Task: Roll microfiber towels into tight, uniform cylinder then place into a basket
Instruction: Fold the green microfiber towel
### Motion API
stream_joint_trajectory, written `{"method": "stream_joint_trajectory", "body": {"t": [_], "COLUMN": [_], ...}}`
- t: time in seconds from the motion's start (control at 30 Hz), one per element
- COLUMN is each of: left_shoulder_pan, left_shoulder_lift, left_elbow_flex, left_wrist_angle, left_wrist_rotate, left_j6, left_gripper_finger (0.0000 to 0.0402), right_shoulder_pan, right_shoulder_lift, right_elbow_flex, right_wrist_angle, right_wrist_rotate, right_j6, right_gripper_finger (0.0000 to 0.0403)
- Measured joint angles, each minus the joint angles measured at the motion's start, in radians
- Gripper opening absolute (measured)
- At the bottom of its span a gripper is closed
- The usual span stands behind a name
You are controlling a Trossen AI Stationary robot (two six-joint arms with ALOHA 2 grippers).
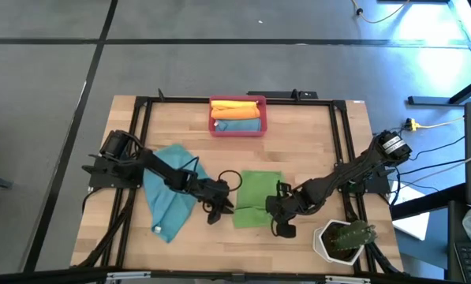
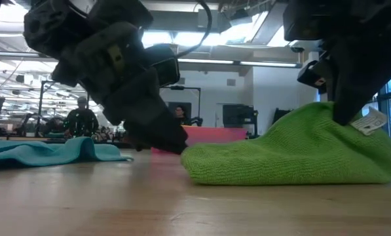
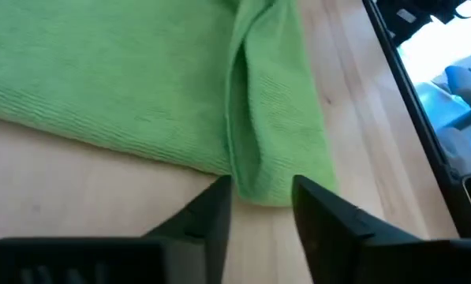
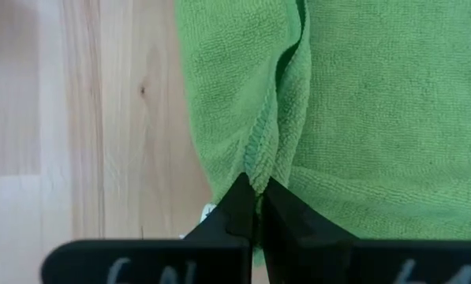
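Your right gripper is pinched shut on a fold at the right near edge of the green towel; keep that pinch firm, since it anchors the cloth. Your left gripper sits at the towel's left near corner with its fingers parted to a narrow gap and nothing between them; the hem lies just beyond the tips (the corner is doubled over there). Advance until both layers sit between the fingers before closing; a bite on one layer would, in my judgement, give a lopsided roll. Match the two grips along the same edge so the cylinder starts straight; keep the cloth low on the table. The teal towel lies loose under your left arm; avoid dragging it. The basket stands at the far edge, already holding an orange roll and a blue roll.
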Motion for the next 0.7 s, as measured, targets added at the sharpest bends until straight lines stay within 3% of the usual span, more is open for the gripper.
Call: {"method": "stream_joint_trajectory", "body": {"t": [0.17,0.3,0.7], "left_shoulder_pan": [0.015,0.008,0.002], "left_shoulder_lift": [0.013,0.048,0.115], "left_elbow_flex": [0.001,0.023,0.111], "left_wrist_angle": [0.009,0.014,0.005], "left_wrist_rotate": [0.0,-0.001,0.042], "left_j6": [-0.004,-0.024,-0.028], "left_gripper_finger": [0.0178,0.0199,0.0196], "right_shoulder_pan": [0.0,0.0,0.0], "right_shoulder_lift": [0.0,0.0,0.0], "right_elbow_flex": [0.0,0.0,0.0], "right_wrist_angle": [0.0,0.002,0.006], "right_wrist_rotate": [0.0,0.0,0.001], "right_j6": [-0.002,-0.01,-0.01], "right_gripper_finger": [0.0011,0.0011,0.0011]}}
